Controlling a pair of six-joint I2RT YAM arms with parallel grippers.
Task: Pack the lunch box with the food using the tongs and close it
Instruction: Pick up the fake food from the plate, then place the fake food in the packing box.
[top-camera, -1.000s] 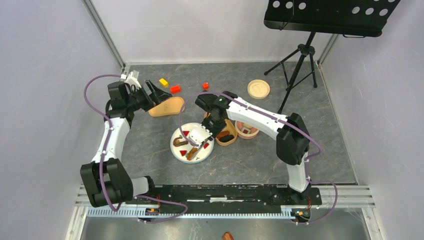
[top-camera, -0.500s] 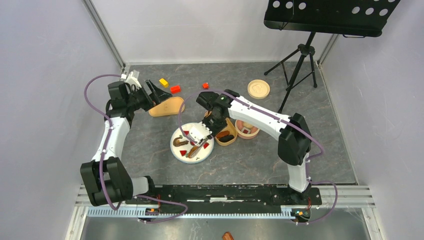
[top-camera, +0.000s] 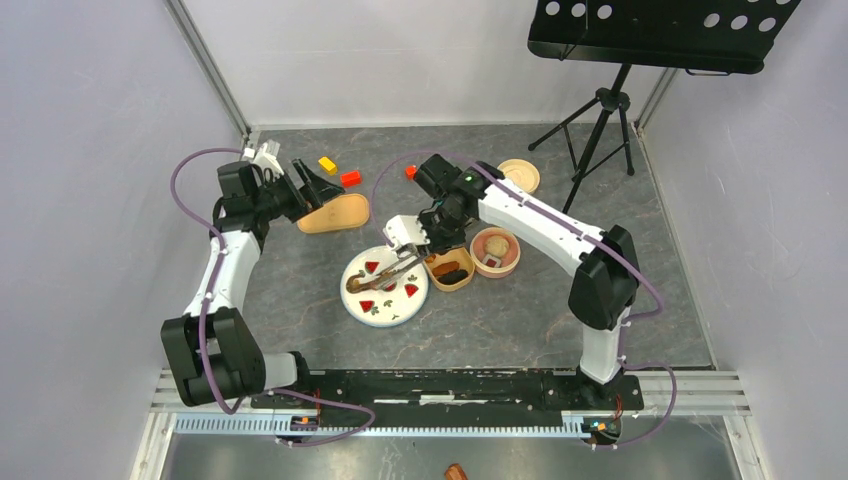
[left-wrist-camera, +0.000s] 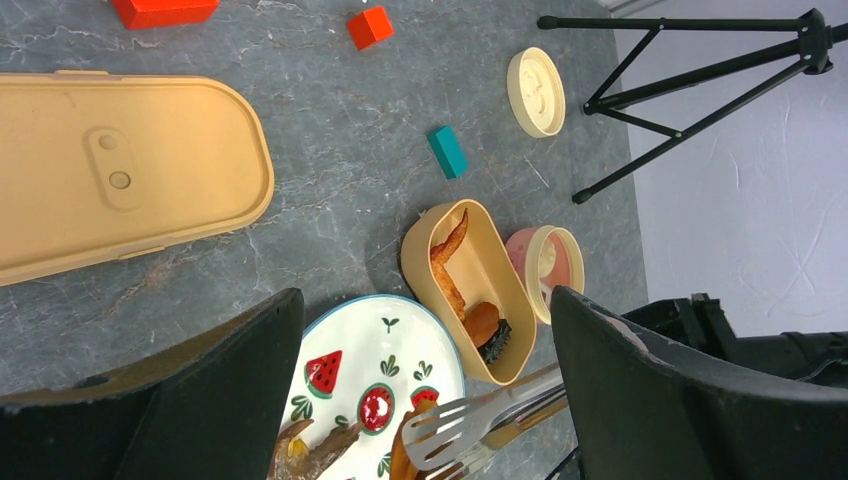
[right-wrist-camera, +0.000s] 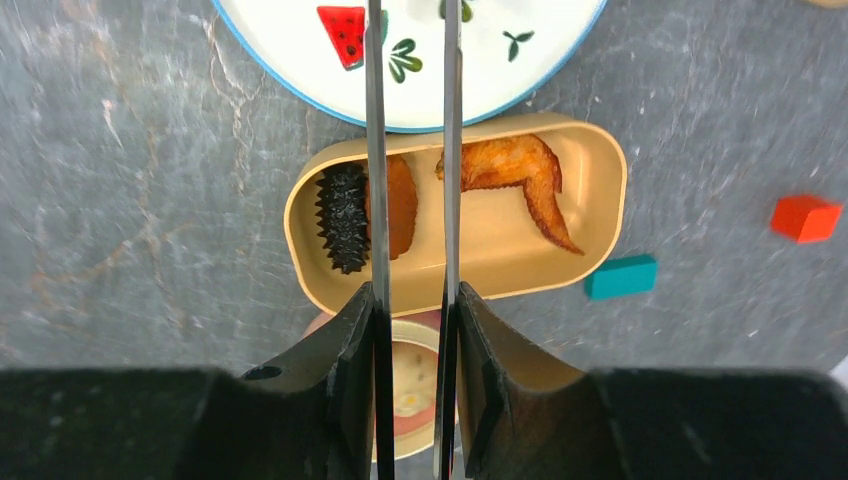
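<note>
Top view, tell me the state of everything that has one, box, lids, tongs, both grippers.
Lunch box: open, partly filled.
Lid: off, lying flat.
Tongs: gripped, tips over plate.
Right gripper: shut on tongs.
Left gripper: open, empty.
Round pot: open, rice ball inside.
Round lid: off, set apart.
</note>
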